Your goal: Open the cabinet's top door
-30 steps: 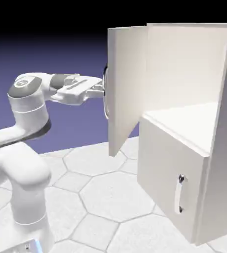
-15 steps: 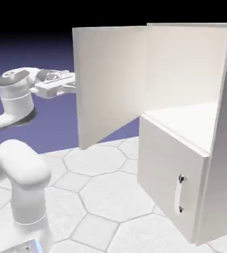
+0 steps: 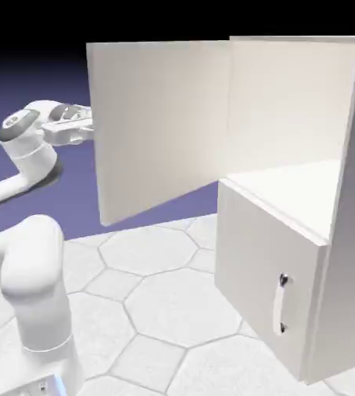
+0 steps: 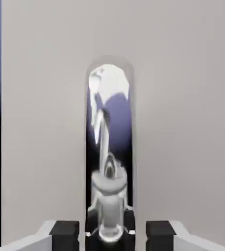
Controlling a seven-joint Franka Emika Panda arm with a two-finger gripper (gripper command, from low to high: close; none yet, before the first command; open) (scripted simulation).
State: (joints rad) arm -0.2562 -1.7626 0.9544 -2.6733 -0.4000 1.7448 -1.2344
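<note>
While top door (image 3: pixel 161 124) gapes, base label (image 3: pixel 43 387), perhaps

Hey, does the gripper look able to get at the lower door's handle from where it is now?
Probably not directly: the gripper is up at the open top door, around its handle. Nothing seems to block the lower handle itself, though.
</note>
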